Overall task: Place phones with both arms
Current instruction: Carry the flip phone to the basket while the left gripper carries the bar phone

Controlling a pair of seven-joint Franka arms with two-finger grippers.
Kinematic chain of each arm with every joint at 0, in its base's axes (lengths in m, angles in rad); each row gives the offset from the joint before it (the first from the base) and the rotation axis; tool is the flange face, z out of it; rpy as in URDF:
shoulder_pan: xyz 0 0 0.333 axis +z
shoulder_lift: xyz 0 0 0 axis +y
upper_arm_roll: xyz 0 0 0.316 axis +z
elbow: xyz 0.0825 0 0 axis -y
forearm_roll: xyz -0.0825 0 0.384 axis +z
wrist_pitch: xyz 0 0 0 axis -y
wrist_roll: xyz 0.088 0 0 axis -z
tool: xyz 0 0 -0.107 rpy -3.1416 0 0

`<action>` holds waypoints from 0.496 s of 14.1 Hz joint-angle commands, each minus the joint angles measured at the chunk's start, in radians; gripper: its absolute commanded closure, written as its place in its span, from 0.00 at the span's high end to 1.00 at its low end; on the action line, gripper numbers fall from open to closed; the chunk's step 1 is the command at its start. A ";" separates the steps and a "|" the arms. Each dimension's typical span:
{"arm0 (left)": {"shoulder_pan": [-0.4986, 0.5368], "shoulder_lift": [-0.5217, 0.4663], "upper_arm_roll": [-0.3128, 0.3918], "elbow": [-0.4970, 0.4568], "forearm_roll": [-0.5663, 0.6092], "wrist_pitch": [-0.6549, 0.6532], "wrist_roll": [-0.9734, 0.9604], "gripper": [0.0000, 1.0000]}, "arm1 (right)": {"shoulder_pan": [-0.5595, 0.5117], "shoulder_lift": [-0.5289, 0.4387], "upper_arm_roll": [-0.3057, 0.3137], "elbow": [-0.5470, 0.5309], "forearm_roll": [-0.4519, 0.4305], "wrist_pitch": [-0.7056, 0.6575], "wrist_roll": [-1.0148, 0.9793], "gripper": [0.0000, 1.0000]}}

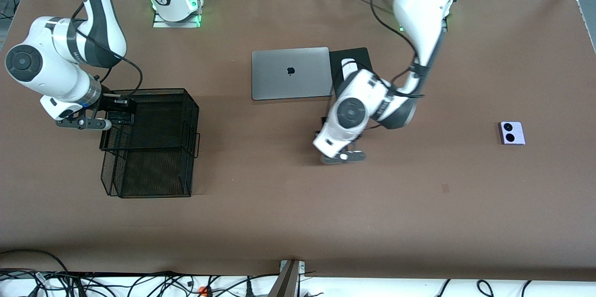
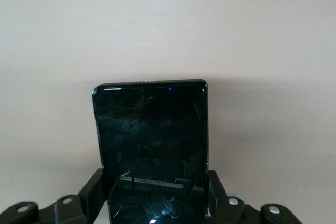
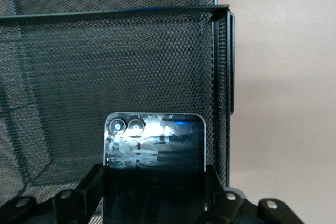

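Note:
My right gripper (image 3: 155, 182) is shut on the small dark grey flip phone (image 3: 155, 140), gripping its two edges. It hangs over the black mesh basket (image 3: 105, 61) at the right arm's end of the table, where the right gripper (image 1: 121, 115) is above the basket's rim. My left gripper (image 2: 156, 182) is shut on the long black slab phone (image 2: 152, 129), over bare table beside the laptop; the left hand (image 1: 333, 143) hides that phone in the front view. The lavender-white phone (image 1: 512, 133) with two black circles lies flat toward the left arm's end.
The mesh basket (image 1: 149, 143) is deep, with tall walls. A shut silver laptop (image 1: 291, 73) lies mid-table, beside a black mouse pad (image 1: 356, 55) holding a white mouse (image 1: 348, 65), partly covered by the left arm. Cables run along the table's edge nearest the front camera.

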 commanded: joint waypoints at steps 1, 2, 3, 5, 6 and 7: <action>-0.075 0.107 0.021 0.174 -0.019 -0.022 -0.001 0.00 | 0.017 -0.025 -0.014 -0.048 0.003 0.061 -0.013 0.28; -0.093 0.136 0.021 0.212 -0.019 -0.007 -0.003 0.00 | 0.017 -0.020 -0.014 -0.057 0.003 0.078 -0.013 0.28; -0.100 0.176 0.023 0.252 -0.019 0.034 -0.009 0.00 | 0.015 -0.017 -0.014 -0.060 0.003 0.084 -0.013 0.28; -0.123 0.224 0.035 0.277 -0.015 0.088 -0.036 0.00 | 0.015 -0.004 -0.014 -0.060 0.006 0.113 -0.011 0.28; -0.121 0.229 0.038 0.277 -0.015 0.106 -0.037 0.00 | 0.015 0.003 -0.014 -0.060 0.006 0.126 -0.011 0.28; -0.121 0.232 0.038 0.275 -0.013 0.108 -0.037 0.00 | 0.015 0.004 -0.014 -0.060 0.008 0.127 -0.011 0.28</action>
